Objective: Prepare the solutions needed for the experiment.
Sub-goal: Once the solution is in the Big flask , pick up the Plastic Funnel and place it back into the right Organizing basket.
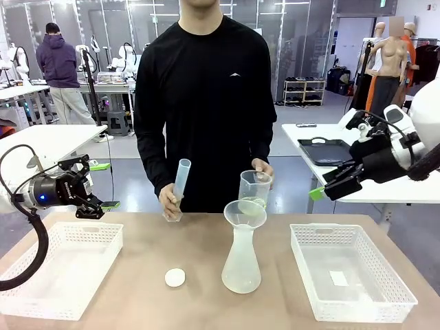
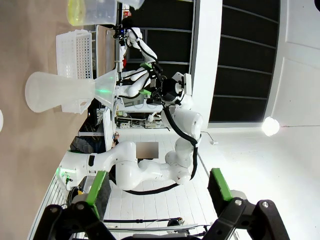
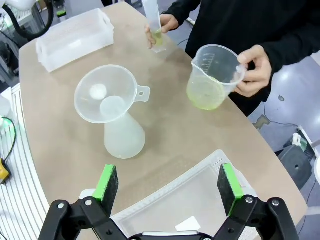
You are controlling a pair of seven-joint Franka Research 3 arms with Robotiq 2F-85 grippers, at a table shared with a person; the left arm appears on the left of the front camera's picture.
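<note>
- The solutions [image 3: 202,97] are a shallow, pale yellow-green layer at the bottom of a clear measuring beaker [image 3: 216,62]. The person's hand [image 3: 256,70] holds the beaker off the tabletop [image 1: 137,268], just behind the funnel [image 1: 245,213].
- The person's other hand [image 1: 167,199] holds a clear graduated cylinder [image 1: 181,179] tilted at the far edge, with a trace of greenish liquid at its foot.
- The funnel sits in the neck of a frosted conical flask [image 1: 241,265] standing mid-tabletop; what the flask holds cannot be told.
- A small white round cap [image 1: 174,277] lies beside the flask.
- The white left basket [image 1: 27,302] and right basket [image 1: 357,228] flank the flask; the right one holds a small white slip [image 1: 337,278].
- The left end effector [image 2: 157,186] is spread wide, holding nothing.
- The right end effector [image 3: 167,182] is spread wide above the right basket, holding nothing.
</note>
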